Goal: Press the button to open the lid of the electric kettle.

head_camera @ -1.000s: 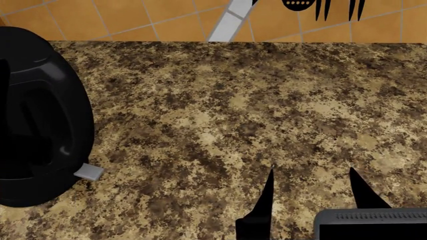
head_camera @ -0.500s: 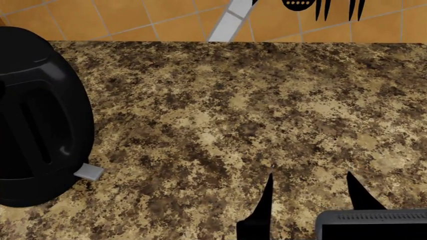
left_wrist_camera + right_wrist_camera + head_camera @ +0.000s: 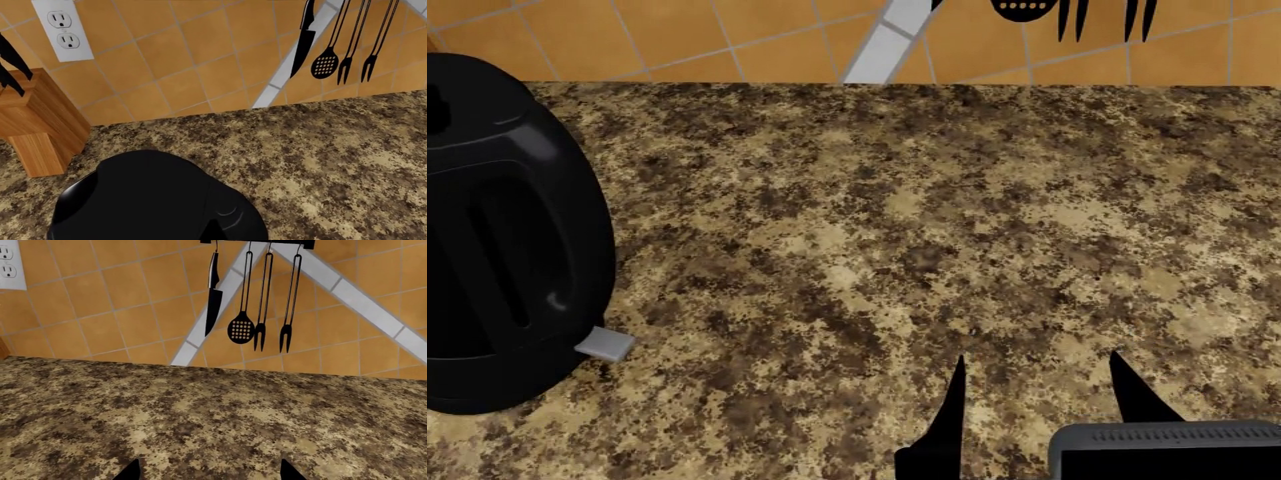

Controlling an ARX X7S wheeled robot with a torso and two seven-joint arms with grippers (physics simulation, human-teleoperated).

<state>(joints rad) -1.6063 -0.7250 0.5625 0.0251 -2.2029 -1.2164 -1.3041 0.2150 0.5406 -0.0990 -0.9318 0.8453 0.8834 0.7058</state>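
The kettle (image 3: 501, 235) stands at the left end of the counter (image 3: 934, 220), close to the wall tiles, its glossy lid (image 3: 143, 192) filling the lower part of the left wrist view; that camera looks down on it at an angle, so the left arm is evidently above the kettle. The lid looks closed, though black on black makes the seam hard to read. A small grey tab (image 3: 605, 345) sticks out low on the kettle's near right side. In the last second the dark shapes over the kettle's top have shifted, which I take as the left arm moving there, and the right gripper (image 3: 1034, 400) has slid slightly back toward the robot, well right of the kettle. Its fingers are spread wide and hold nothing. The left gripper's tips show at the bottom of the left wrist view, closed. Judged from this, the press is being lined up and not yet made. Behind the kettle a knife block (image 3: 37, 120) stands against the wall under an outlet (image 3: 63, 30); a knife and utensils (image 3: 257, 302) hang farther right.
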